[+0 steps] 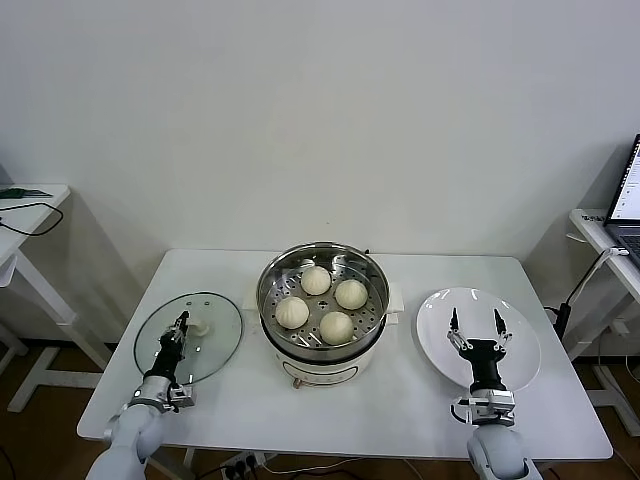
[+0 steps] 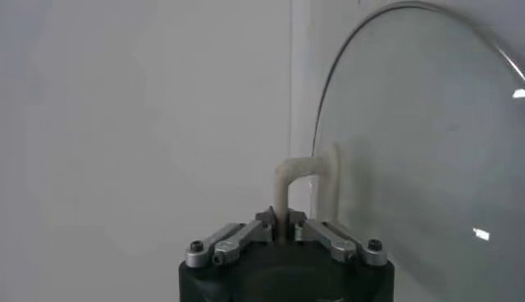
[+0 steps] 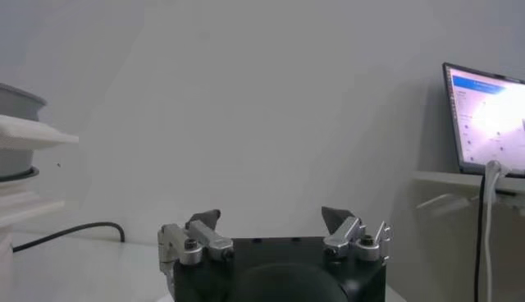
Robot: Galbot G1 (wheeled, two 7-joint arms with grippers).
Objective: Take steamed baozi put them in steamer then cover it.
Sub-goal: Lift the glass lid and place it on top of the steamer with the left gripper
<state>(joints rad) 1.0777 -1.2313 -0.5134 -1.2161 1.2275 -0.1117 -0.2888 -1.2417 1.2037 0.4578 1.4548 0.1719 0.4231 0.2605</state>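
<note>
Steel gleams at the centre of my head view: the steamer sits mid-table on its cream-white base, uncovered, with the four steamed baozi resting apart from one another on the perforated tray inside. I count one toward the back, one at the right, one at the front and one at the left of the tray.

At the lower left of the frame the cover lies on the white table, close beside the steamer. My left gripper reaches over the glass from the near side, and its fingers are pressed together on the cream-white handle at the middle of the cover. The left wrist view confirms it: the two fingertips meet around the outer bar of the handle loop, pinching it, with the clear glass disc filling the right of that picture.

At the lower right of the head view my right gripper hangs over the flat white plate, its fingers spread wide with nothing between them. The right wrist view shows the same wide gap between the fingertips, and a laptop on a side table at the right edge.
</note>
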